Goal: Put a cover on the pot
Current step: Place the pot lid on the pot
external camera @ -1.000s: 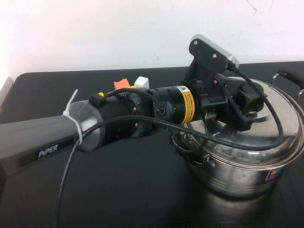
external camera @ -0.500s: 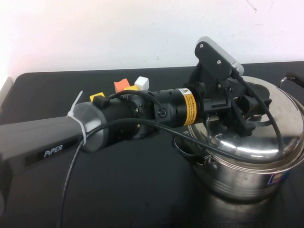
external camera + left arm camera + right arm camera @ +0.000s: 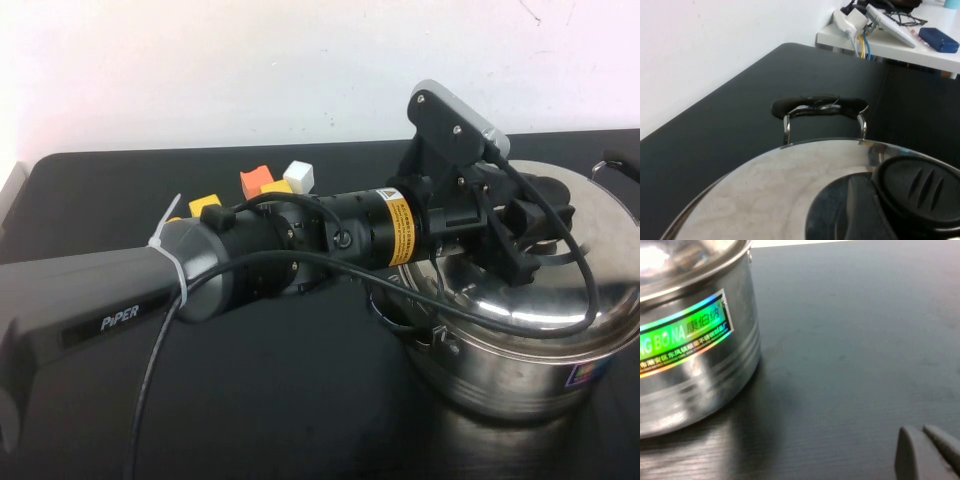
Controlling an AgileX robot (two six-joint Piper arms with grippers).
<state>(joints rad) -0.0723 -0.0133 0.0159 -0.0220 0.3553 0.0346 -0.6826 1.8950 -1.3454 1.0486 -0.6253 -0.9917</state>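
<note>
The steel pot (image 3: 500, 375) with a pink-blue sticker (image 3: 590, 372) stands at the table's right. The domed steel lid (image 3: 585, 285) lies over its mouth, slightly tilted. My left gripper (image 3: 530, 228) is over the lid's middle, shut on its black knob (image 3: 920, 192). The left wrist view shows the lid's dome (image 3: 770, 195) and the pot's far black handle (image 3: 817, 106). My right gripper (image 3: 926, 450) is shut and empty, low over the table beside the pot's wall (image 3: 690, 375); it is out of the high view.
Small blocks lie behind the left arm: orange (image 3: 256, 180), white (image 3: 298, 176) and yellow (image 3: 205, 206). The black table (image 3: 300, 400) ends at a white wall. A white desk with cables (image 3: 875, 30) stands beyond the table's edge.
My left gripper has carried the lid a little right. The lid is still slightly tilted over the pot's rim. The right arm shows no earlier view.
</note>
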